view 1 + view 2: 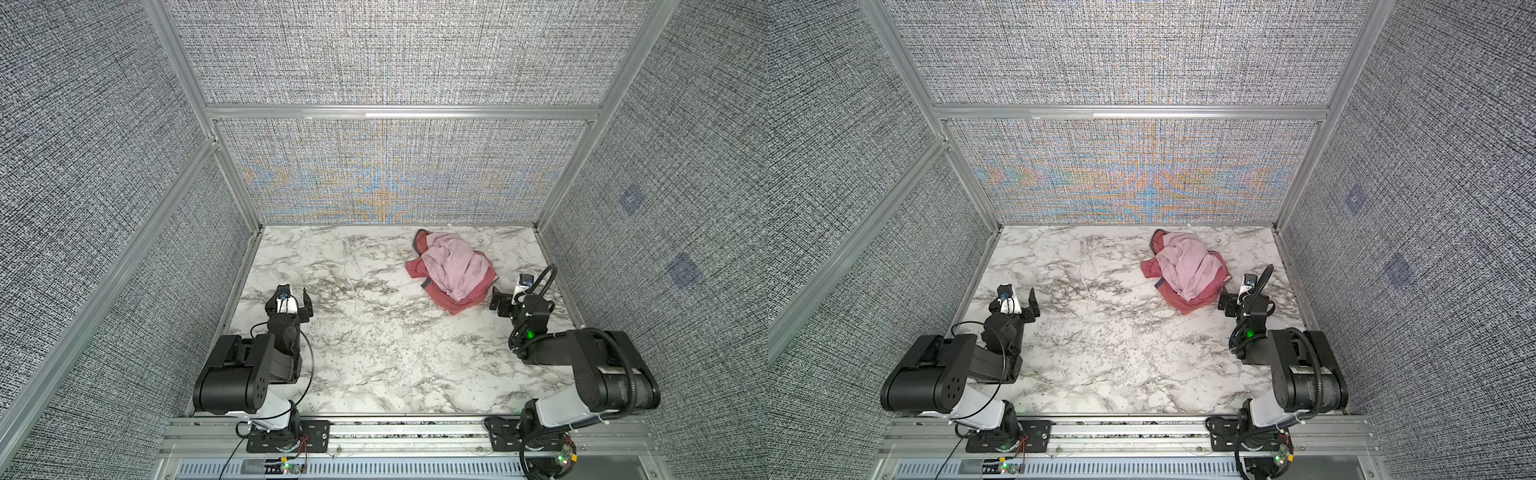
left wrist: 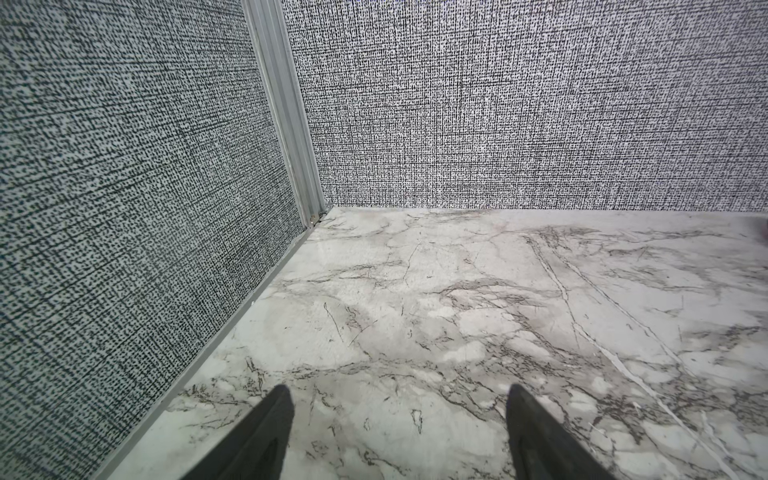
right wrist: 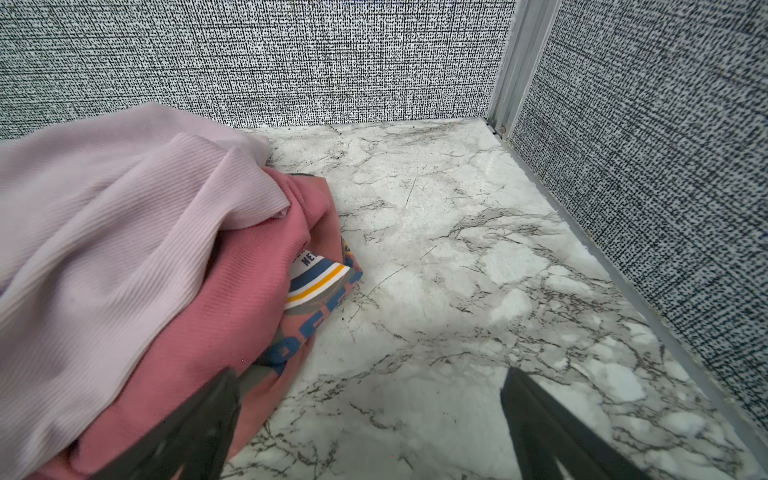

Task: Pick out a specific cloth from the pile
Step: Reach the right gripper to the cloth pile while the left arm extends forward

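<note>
**Student:** Starting nearest the arm bases, what do the grippers show?

**Tutor:** The left gripper (image 2: 398, 392) has its jaws well apart with nothing between them. It hangs over bare marbled bench (image 1: 353, 353), well apart from the clothes. The right gripper (image 3: 370, 374) has its jaws spread wide and holds nothing. One finger (image 3: 195, 428) sits at the near edge of the heap, over coral fabric. Contact there seems unlikely.

**Student:** Is any writing legible?

**Tutor:** Just beyond that finger is the cloth (image 3: 297, 338), coral and lowest in the heap. Its large blue letters are folded and unreadable. Slightly farther, its white patch (image 3: 313, 268) reads "NE" in dark letters, the rest hidden, and is edged with blue and yellow stripes.

**Student:** And farther still?

**Tutor:** The pile (image 1: 451, 270) lies on the right half of the bench, toward the back wall (image 1: 395, 174). A pale pink cloth (image 1: 1187, 266) drapes over the top. A ribbed rose garment (image 3: 232, 299) lies between the two. The grey-blue trim (image 1: 425, 285) shows on the left side of the heap in both top views.
</note>
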`<act>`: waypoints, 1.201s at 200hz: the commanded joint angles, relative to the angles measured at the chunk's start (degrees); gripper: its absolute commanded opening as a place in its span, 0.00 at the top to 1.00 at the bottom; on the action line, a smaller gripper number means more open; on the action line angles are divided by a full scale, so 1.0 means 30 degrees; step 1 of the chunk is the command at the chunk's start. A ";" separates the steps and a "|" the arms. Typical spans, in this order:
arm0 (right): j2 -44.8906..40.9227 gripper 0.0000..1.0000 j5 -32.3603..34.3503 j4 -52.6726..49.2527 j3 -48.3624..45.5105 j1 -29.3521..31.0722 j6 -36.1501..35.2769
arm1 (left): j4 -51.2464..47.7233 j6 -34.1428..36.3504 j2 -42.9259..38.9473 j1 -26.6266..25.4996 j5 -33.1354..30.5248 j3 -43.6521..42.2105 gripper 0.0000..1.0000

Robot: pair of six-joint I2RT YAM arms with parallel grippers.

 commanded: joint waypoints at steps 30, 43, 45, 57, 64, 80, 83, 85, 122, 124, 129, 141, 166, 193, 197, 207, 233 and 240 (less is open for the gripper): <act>-0.5654 0.07 0.1705 -0.9389 0.3624 0.0779 0.0728 | -0.7077 -0.0483 -0.5424 -0.0212 -0.0709 0.2229 0.32; -0.6182 0.08 0.2682 -1.1694 0.4891 0.1435 0.0925 | -0.8790 -0.1465 -0.6219 -0.0239 -0.0367 0.3420 0.32; -0.6230 0.09 0.2740 -1.2078 0.5081 0.1537 0.0972 | -0.9160 -0.1662 -0.6281 -0.0255 -0.0238 0.3625 0.32; -0.6368 0.12 0.2958 -1.4290 0.6334 0.2208 0.1079 | -1.1025 -0.2670 -0.6330 -0.0454 0.0390 0.4933 0.33; -0.6357 0.14 0.3217 -1.5351 0.6913 0.2687 0.1358 | -1.2230 -0.3200 -0.6192 -0.0651 0.0724 0.5830 0.34; -0.6236 0.17 0.3345 -1.7498 0.7902 0.3962 0.1982 | -1.5105 -0.4045 -0.5814 -0.1462 0.1122 0.7763 0.35; -0.6198 0.18 0.3354 -1.7750 0.8004 0.4235 0.2160 | -1.5572 -0.4165 -0.5751 -0.1672 0.1196 0.8070 0.35; -0.6161 0.18 0.3318 -1.7884 0.8064 0.4405 0.2233 | -1.5945 -0.4205 -0.5710 -0.1807 0.1266 0.8201 0.35; -0.3989 0.31 0.2670 -2.0286 0.9486 0.7998 0.3585 | -1.9846 -0.5579 -0.5182 -0.4426 0.1574 1.0142 0.36; -0.3858 0.32 0.2540 -2.0408 0.9555 0.8122 0.3710 | -1.9907 -0.5679 -0.5194 -0.4495 0.1660 1.0125 0.36; -0.3433 0.33 0.2146 -2.0597 0.9722 0.8366 0.4046 | -1.9962 -0.5931 -0.5213 -0.4632 0.1900 1.0105 0.36; -0.2516 0.37 0.1356 -2.0788 0.9916 0.8895 0.4527 | -1.9808 -0.6471 -0.5326 -0.4780 0.2295 0.9920 0.36; -0.0758 0.42 0.1029 -2.1320 1.0268 0.9556 0.4798 | -1.9558 -0.7412 -0.5734 -0.4813 0.2010 0.9345 0.36; 0.0474 0.48 0.1302 -2.1945 1.0451 0.9534 0.5174 | -1.9689 -0.7364 -0.5873 -0.4838 0.1878 0.9122 0.36; 0.0583 0.48 0.1279 -2.2011 1.0488 0.9536 0.5228 | -1.9791 -0.7293 -0.5845 -0.4819 0.1837 0.9121 0.36; 0.0904 0.50 0.1250 -2.2085 1.0533 0.9530 0.5346 | -2.0046 -0.7220 -0.5734 -0.4826 0.1691 0.9253 0.36; 0.1851 0.50 0.1165 -2.2263 1.0788 0.9537 0.5688 | -2.0508 -0.6939 -0.5387 -0.4815 0.1533 0.9597 0.36; 0.2079 0.50 0.1026 -2.2227 1.0861 0.9553 0.5766 | -2.0514 -0.6895 -0.5320 -0.4817 0.1453 0.9652 0.36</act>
